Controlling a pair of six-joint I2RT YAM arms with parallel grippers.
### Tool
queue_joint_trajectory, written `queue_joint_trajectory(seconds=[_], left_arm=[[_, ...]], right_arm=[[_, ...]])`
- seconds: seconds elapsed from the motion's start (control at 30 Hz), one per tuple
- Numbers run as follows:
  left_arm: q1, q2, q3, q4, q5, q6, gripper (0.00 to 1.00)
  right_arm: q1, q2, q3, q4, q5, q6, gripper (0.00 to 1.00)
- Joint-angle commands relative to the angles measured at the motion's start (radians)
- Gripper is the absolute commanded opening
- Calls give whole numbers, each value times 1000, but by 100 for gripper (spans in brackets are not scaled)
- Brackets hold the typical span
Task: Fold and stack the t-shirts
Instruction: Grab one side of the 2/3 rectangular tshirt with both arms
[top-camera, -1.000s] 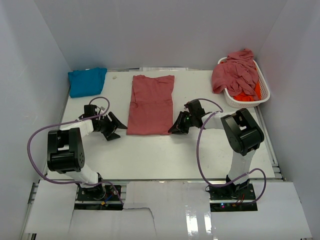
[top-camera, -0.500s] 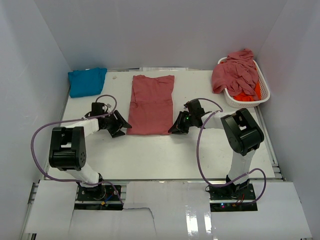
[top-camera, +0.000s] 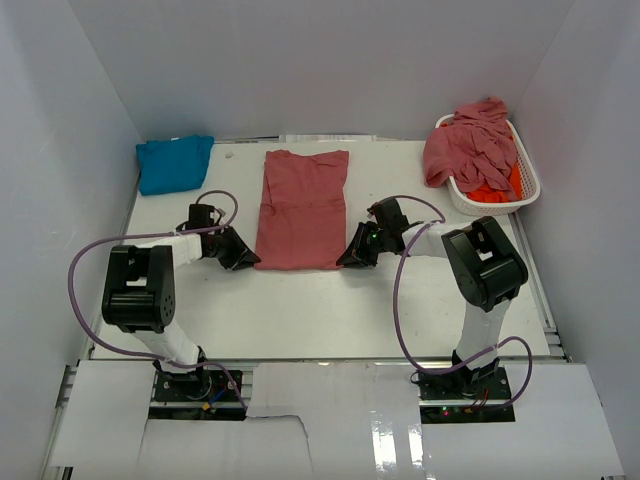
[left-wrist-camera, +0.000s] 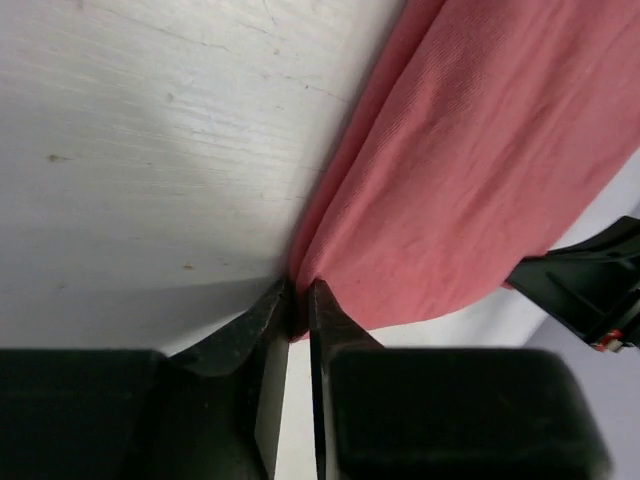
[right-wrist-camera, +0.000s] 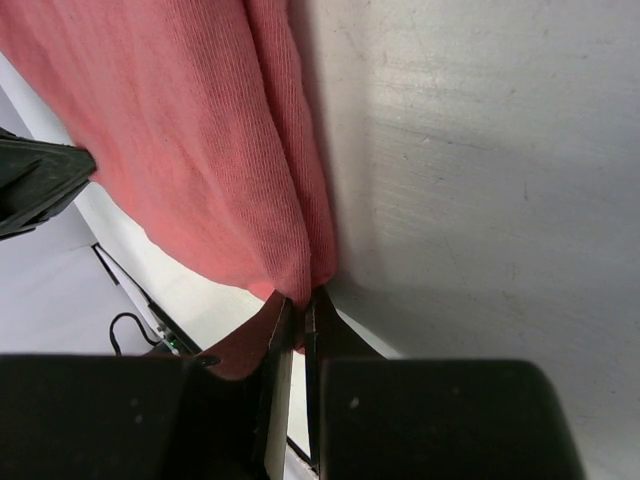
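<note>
A rose-red t-shirt (top-camera: 300, 208), folded into a long strip, lies flat in the middle of the table. My left gripper (top-camera: 250, 260) pinches its near left corner; in the left wrist view the cloth (left-wrist-camera: 470, 160) runs down into the narrow gap of the left gripper (left-wrist-camera: 300, 292). My right gripper (top-camera: 348, 258) is shut on the near right corner, and the right wrist view has the fabric (right-wrist-camera: 200, 140) caught at the right gripper (right-wrist-camera: 299, 300). A folded turquoise t-shirt (top-camera: 174, 162) lies at the far left. More rose-red t-shirts (top-camera: 470, 145) are piled over an orange one (top-camera: 492, 188).
The white slatted basket (top-camera: 498, 203) holding the pile stands at the far right by the side wall. White walls close the table on three sides. Purple cables loop beside both arms.
My left gripper has moved right to the shirt's near left corner and closed on it. The right gripper has stayed shut on the near right corner.
</note>
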Motion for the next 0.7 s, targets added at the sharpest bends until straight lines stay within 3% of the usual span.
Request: queue_joint_trajectory(seconds=[0.0, 0.03, 0.17, 0.5, 0.67], left_arm=[[-10, 43, -28, -24, -38, 18, 23], [-11, 48, -35, -14, -30, 21, 15], [-22, 82, -28, -7, -1, 29, 0], [-45, 62, -38, -73, -18, 39, 0], [-50, -44, -107, -148, 8, 47, 0]], right_arm=[[0, 7, 3, -94, 86, -43, 8], [0, 7, 4, -97, 86, -47, 8], [0, 4, 3, -103, 85, -54, 8], [0, -35, -28, -172, 85, -96, 8], [2, -122, -108, -215, 85, -138, 8]])
